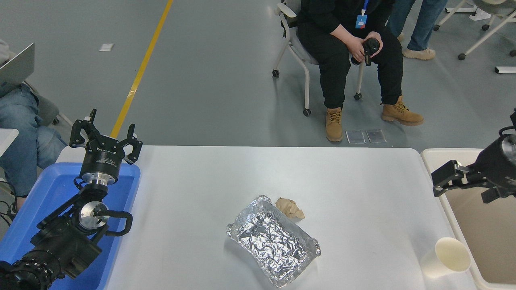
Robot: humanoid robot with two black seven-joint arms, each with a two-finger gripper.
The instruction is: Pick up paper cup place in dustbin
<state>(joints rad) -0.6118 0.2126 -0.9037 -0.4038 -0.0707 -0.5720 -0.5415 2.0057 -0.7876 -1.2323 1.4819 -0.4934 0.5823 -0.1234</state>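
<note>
Standing upright on the table, plain cream paper cup [446,257], beside dustbin [483,225], right hand [443,181] grip unclear

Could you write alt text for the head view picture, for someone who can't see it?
A plain cream-white paper cup stands upright on a white table beside a beige plastic dustbin, with the robot's black right gripper above the bin's rim. A crinkled foil tray and crumpled tan paper ball sit mid-table; the left gripper is parked open over a blue bin.
</note>
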